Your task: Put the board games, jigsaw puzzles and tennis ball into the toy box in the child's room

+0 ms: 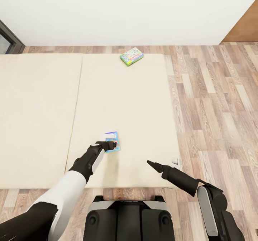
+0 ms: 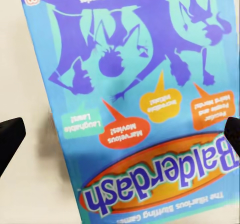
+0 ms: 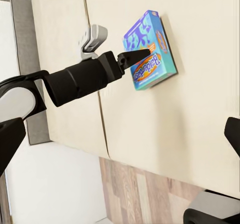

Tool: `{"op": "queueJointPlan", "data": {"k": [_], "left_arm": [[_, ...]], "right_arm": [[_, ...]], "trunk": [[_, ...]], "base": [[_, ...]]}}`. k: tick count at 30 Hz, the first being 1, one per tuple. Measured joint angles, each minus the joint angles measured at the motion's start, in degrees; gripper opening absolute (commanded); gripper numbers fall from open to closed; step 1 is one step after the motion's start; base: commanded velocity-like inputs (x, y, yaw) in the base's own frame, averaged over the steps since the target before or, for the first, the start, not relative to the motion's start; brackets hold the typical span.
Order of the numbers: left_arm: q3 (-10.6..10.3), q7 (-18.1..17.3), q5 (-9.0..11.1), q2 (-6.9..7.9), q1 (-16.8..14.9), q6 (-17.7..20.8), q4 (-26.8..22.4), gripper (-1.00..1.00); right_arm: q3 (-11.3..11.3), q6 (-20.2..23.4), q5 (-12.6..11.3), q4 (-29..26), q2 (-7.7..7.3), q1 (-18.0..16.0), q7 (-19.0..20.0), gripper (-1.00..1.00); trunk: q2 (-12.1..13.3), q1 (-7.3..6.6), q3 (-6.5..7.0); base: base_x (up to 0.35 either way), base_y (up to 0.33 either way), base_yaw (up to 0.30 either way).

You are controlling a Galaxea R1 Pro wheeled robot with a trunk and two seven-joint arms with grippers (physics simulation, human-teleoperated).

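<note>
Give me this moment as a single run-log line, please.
left gripper: open over blue-purple board game | right gripper: idle above bed | green-edged board game: untouched

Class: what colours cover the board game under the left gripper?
Blue and purple board game, with an orange title band; clearest in the left wrist view.

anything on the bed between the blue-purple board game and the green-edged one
Nothing: in the head view, only bare beige mattress separates the blue-purple board game, under the left gripper, from the green-edged board game.
</note>
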Motion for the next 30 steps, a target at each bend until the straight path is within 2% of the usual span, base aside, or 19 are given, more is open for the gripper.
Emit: {"op": "queueJointPlan", "data": {"k": [15, 22, 30], "left_arm": [[0.0, 0.0, 0.0, -0.04, 0.0, 0.0, 0.0, 1.0], [0.0, -0.1, 0.0, -0.08, 0.0, -0.1, 0.0, 1.0], [0.1, -0.4, 0.0, 0.03, 0.0, 0.0, -0.1, 1.0]], "right_arm": [[0.0, -0.1, 0.0, 0.0, 0.03, 0.0, -0.1, 1.0], [0.0, -0.1, 0.0, 0.0, 0.02, 0.0, -0.1, 1.0], [0.0, -0.1, 0.0, 0.0, 0.0, 0.0, -0.1, 1.0]], "trunk": [[0.0, 0.0, 0.0], [0.0, 0.0, 0.0], [0.0, 0.0, 0.0]], "base": [[0.0, -0.045, 0.0], [0.0, -0.177, 0.0], [0.0, -0.036, 0.0]]}}
